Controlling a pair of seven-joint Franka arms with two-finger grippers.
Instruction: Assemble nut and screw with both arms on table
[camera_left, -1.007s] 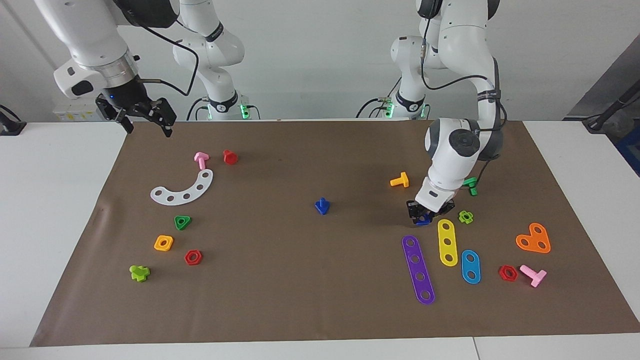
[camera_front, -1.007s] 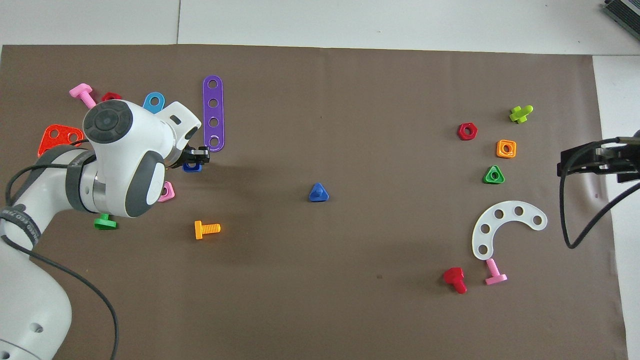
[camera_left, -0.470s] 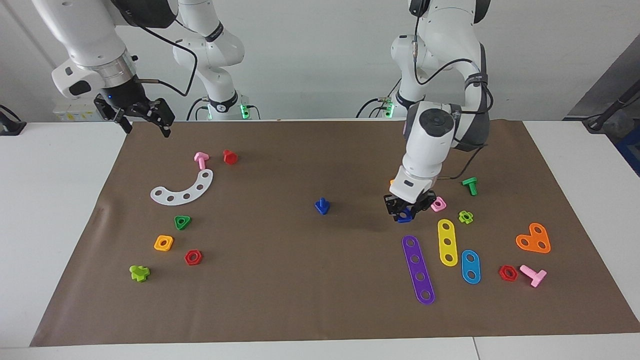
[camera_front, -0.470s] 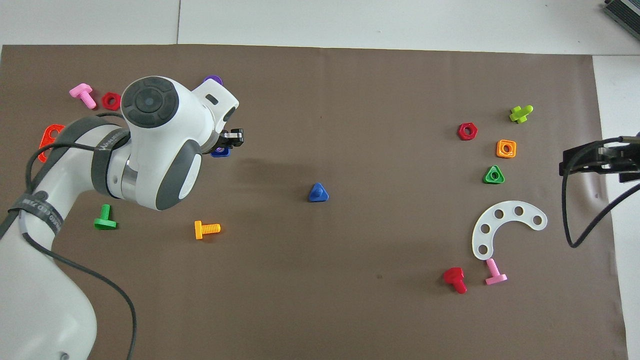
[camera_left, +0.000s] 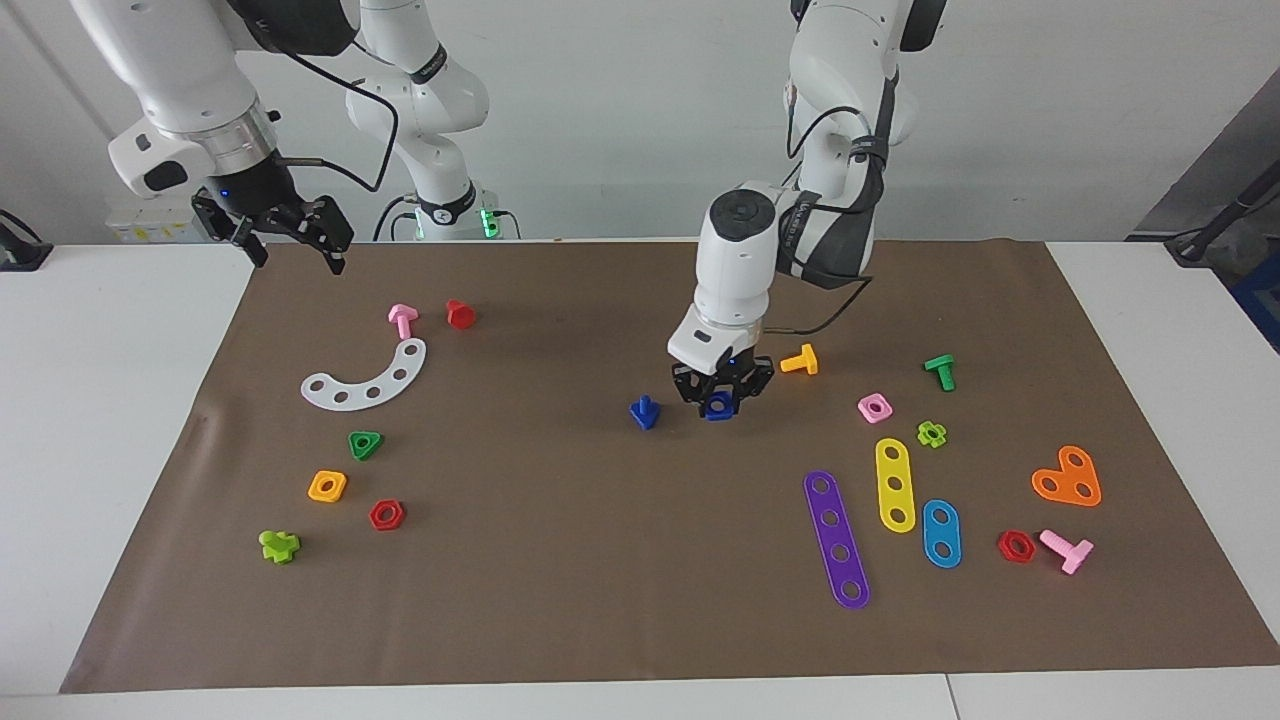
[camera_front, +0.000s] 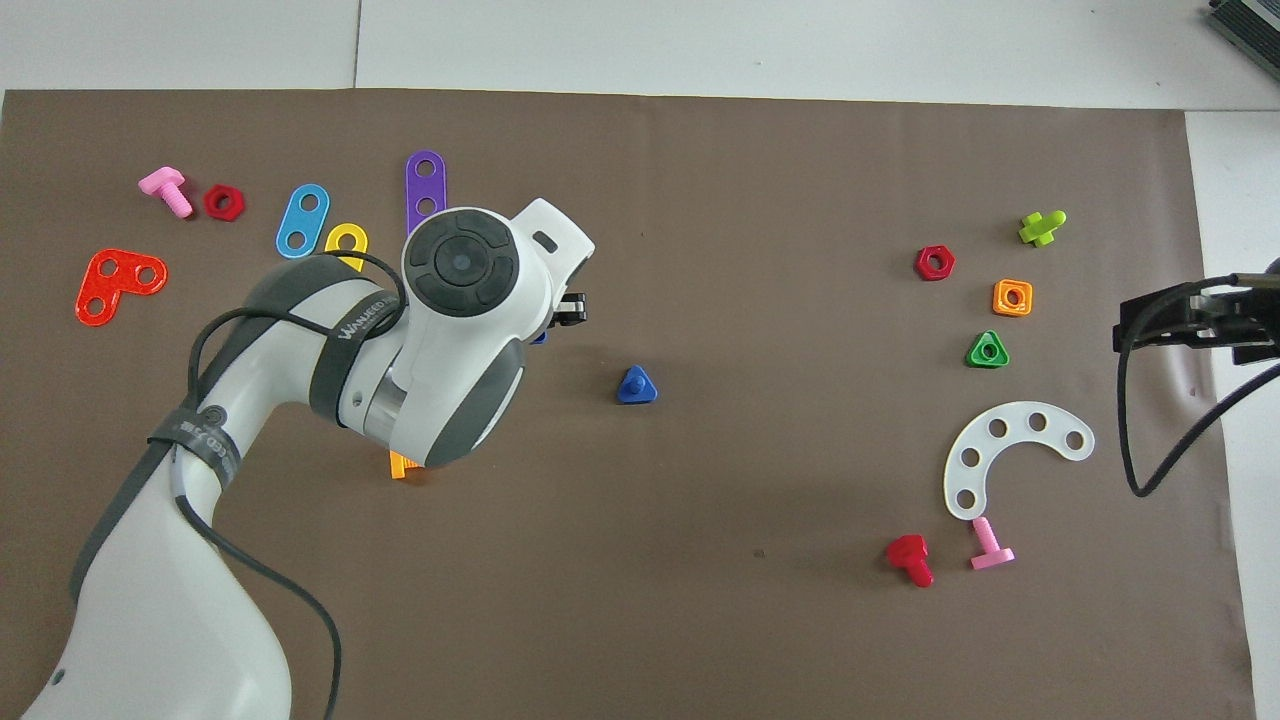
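Left gripper (camera_left: 719, 400) holds the nut (camera_left: 717, 406) just beside the screw (camera_left: 644, 411).
Right gripper (camera_left: 289, 240) waits, fingers open, over the mat's right side; the left fingers grip the nut low over the mat, the screw standing mid-tabletop (camera_left: 110, 420).

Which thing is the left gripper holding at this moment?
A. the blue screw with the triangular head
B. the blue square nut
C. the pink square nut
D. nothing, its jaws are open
B: in the facing view the left gripper is shut on the blue square nut, carried over the mat beside the blue screw, which lies free on the mat.
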